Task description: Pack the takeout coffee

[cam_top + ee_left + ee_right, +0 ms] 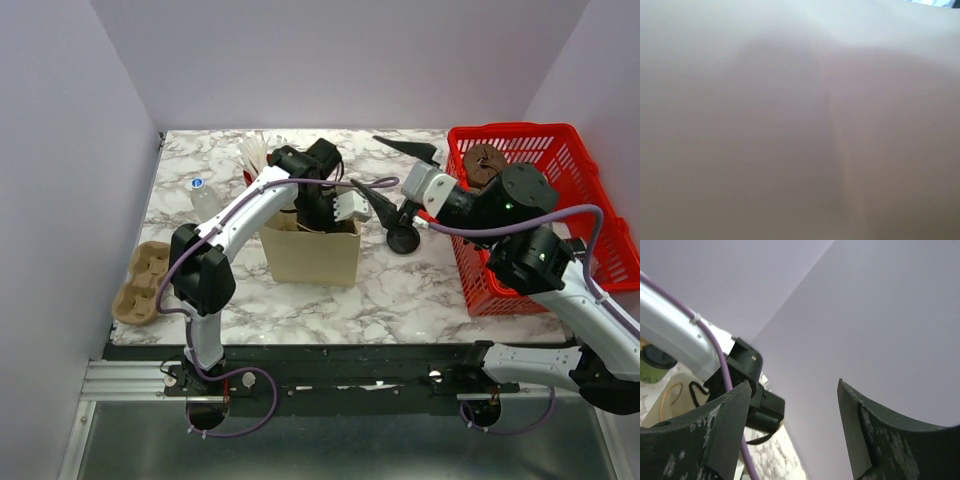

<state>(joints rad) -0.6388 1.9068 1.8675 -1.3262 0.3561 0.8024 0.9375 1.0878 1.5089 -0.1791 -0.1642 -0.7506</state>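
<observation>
- Top external: left pincer [325, 218] down at the mouth of the tan box [312, 258], mid-tabletop [400, 290]. Fingertips hidden behind wrist and box wall, so cannot tell whether spread or pinching.
- Left wrist: pale blur only, lens hard against some surface. No help on the grip.
- Right wrist: right pincer [794, 390] spread wide, nothing between the fingers, aimed at bare wall.
- Same view, 9 o'clock edge: takeout coffee [650, 372], green cup with dark lid, cropped by the frame, showing just below the left arm's white link [670, 332].
- Top external again: no sight of the cup. Judged to stand on the table left of the box, hidden by the left forearm, so roughly 8 o'clock from the right pincer [364, 160] and far from it.
- Long axis: lid above green body in the visible sliver, so probably upright. Too little showing to be sure.
- Nearer arm: left, clearly, directly over the box. Right pincer off at the box's 1 o'clock, apart from it.
- Loose black disc [405, 240] flat on the tabletop at 5 o'clock of the right pincer. Not the target.
- Coming move, as a judgement: the cup still stands outside the box. Any release or push looks like left-arm work, straight down.
</observation>
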